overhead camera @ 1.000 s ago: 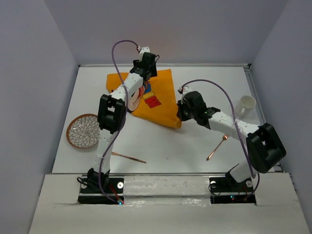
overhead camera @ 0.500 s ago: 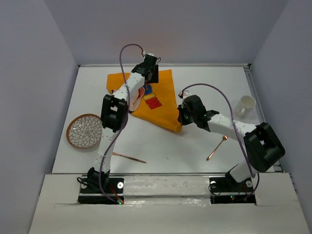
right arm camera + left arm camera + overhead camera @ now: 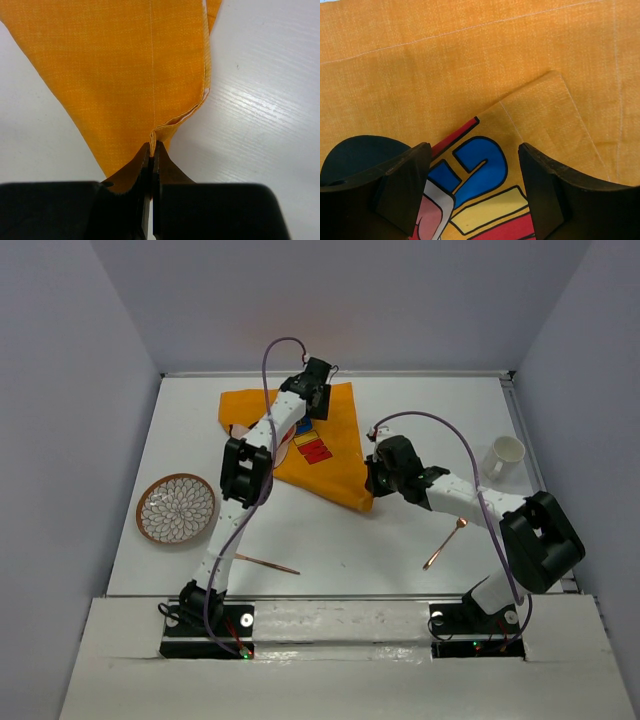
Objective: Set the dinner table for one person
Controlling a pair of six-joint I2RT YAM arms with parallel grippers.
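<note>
I am watching the right gripper (image 3: pixel 151 148) pinching the orange cloth (image 3: pixel 340 452) at its 5 o'clock corner. The left gripper (image 3: pixel 474 152) is hovering over its 12 o'clock edge, jaws spread and empty. The table (image 3: pixel 430 430) is lying beneath, with the cloth toward 12 o'clock.

Left pincer (image 3: pixel 474 167) gapes wide; right pincer (image 3: pixel 151 148) is clamped tight.

dinner table (image 3: pixel 340 530) | look: large flat matte white rectangular surface, with faint grain and a soft sheen seen close up from the right wrist | pose: level, long sides running left to right | place: floor of the grey-walled booth, far edge at the back wall, near edge meeting the raised white ledge
</note>
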